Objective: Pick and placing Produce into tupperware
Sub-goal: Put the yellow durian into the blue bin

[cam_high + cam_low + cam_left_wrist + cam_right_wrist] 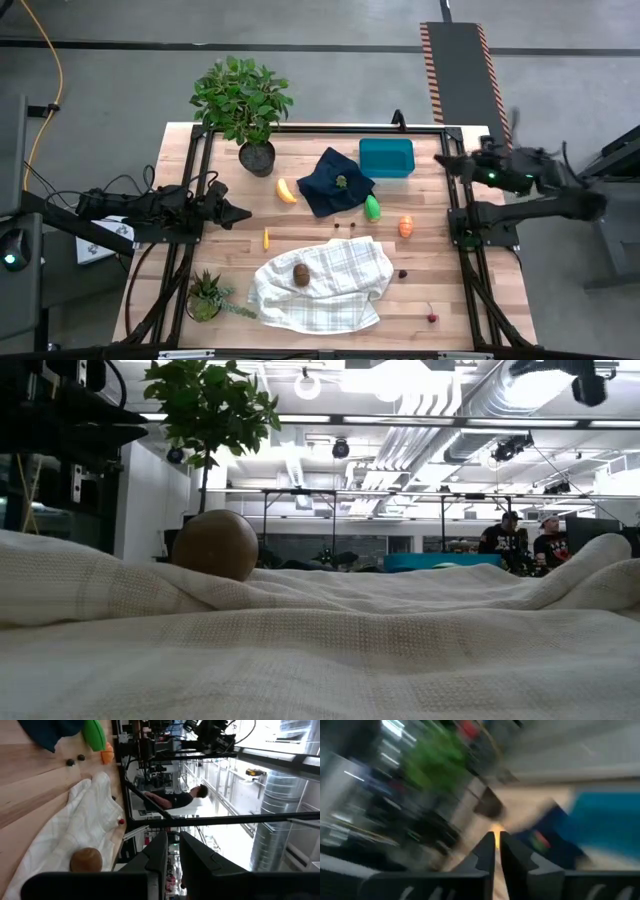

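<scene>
Nearest the low camera lay the white cloth (320, 650) with the kiwi (214, 545) on it. Your right gripper (443, 160), fingers nearly together and empty, hung at three o'clock of the teal box (386, 157). You would do well to spread them before descending on the orange piece (406, 227). Left gripper (245, 213) waited, closed.

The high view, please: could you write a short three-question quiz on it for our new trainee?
1. True or false: the tupperware already holds produce.
2. What does the kiwi lie on?
A) navy cloth
B) checked white cloth
C) bare table
3. Fill in: the banana lies between the large potted plant and the ____ cloth.

Key: 1 false; 2 B; 3 navy.
</scene>
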`<control>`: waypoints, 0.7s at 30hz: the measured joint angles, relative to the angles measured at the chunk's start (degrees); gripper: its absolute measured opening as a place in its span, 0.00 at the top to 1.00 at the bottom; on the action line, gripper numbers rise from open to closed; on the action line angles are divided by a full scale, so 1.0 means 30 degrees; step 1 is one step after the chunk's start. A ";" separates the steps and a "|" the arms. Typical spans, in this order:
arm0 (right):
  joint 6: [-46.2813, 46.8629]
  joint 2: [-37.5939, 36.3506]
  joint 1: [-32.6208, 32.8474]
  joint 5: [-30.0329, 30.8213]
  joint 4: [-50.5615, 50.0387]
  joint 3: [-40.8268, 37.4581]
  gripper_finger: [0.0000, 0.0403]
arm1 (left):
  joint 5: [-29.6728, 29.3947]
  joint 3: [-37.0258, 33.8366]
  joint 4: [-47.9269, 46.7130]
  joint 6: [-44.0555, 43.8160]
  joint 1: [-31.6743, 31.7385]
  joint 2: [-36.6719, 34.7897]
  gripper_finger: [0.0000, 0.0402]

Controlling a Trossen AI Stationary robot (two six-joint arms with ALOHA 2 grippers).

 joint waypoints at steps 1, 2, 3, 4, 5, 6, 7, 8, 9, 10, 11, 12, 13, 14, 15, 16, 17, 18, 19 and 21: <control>0.0687 0.1072 0.0000 -0.0535 -0.1483 0.0919 0.91 | -0.0006 0.0004 0.0000 -0.0001 0.0000 0.0000 0.90; 0.1293 0.2034 0.0000 -0.1147 -0.2686 0.1746 0.88 | -0.0007 0.0007 0.0005 0.0000 0.0000 0.0000 0.90; 0.1790 0.2987 0.0000 -0.1739 -0.3741 0.2489 0.85 | -0.0007 0.0007 0.0002 -0.0001 0.0000 0.0000 0.90; 0.2208 0.3871 0.0007 -0.2214 -0.4678 0.3080 0.82 | 0.0000 0.0007 0.0000 -0.0001 0.0000 0.0000 0.90; 0.2614 0.4677 0.0007 -0.2574 -0.5534 0.3625 0.78 | 0.0000 0.0007 0.0000 0.0000 0.0000 0.0000 0.90; 0.2835 0.5461 0.0007 -0.2811 -0.6281 0.4119 0.75 | 0.0000 0.0007 0.0000 0.0000 0.0000 0.0000 0.90; 0.3195 0.6235 0.0007 -0.2885 -0.6985 0.4513 0.72 | -0.0006 0.0001 0.0000 0.0000 0.0000 0.0000 0.90; 0.3658 0.6954 0.0001 -0.2907 -0.7707 0.4814 0.69 | -0.0007 0.0007 0.0000 0.0000 0.0000 0.0000 0.90; 0.4118 0.7639 0.0000 -0.2937 -0.8366 0.5056 0.67 | 0.0000 0.0007 0.0000 0.0000 0.0000 0.0000 0.90; 0.4542 0.8237 0.0000 -0.3047 -0.8756 0.5204 0.64 | 0.0000 0.0002 0.0000 0.0000 0.0000 0.0000 0.90; 0.4815 0.8793 0.0000 -0.3246 -0.8977 0.5292 0.62 | 0.0000 0.0007 0.0000 0.0000 0.0000 0.0000 0.90; 0.5057 0.9312 0.0000 -0.3398 -0.9142 0.5304 0.60 | 0.0012 0.0007 0.0000 0.0058 0.0000 0.0000 0.90; 0.5234 0.9811 0.0000 -0.3615 -0.9412 0.5304 0.58 | 0.0019 0.0006 0.0000 0.0202 0.0000 0.0000 0.90; 0.5256 1.0303 0.0000 -0.3810 -0.9718 0.5304 0.57 | 0.0022 0.0005 0.0000 0.0414 0.0000 0.0000 0.90; 0.5278 1.0791 0.0000 -0.3893 -0.9972 0.5299 0.55 | 0.0024 0.0007 0.0000 0.0601 0.0000 0.0000 0.90; 0.5372 1.1216 0.0000 -0.3987 -1.0303 0.5304 0.54 | 0.0038 0.0006 0.0000 0.0813 0.0000 0.0000 0.90; 0.5645 1.1623 0.0000 -0.4030 -1.0703 0.5304 0.53 | 0.0067 0.0007 0.0000 0.0950 0.0000 0.0000 0.90; 0.5737 1.2016 0.0000 -0.4033 -1.0992 0.5232 0.52 | 0.0080 0.0007 0.0000 0.0976 0.0000 0.0000 0.90; 0.5790 1.2275 -0.0009 -0.4197 -1.1035 0.4986 0.51 | 0.0123 0.0007 -0.0003 0.0990 0.0000 0.0000 0.90; 0.6145 1.2538 -0.0098 -0.4754 -1.0940 0.4174 0.50 | 0.0432 0.0007 -0.0015 0.0991 0.0000 0.0000 0.90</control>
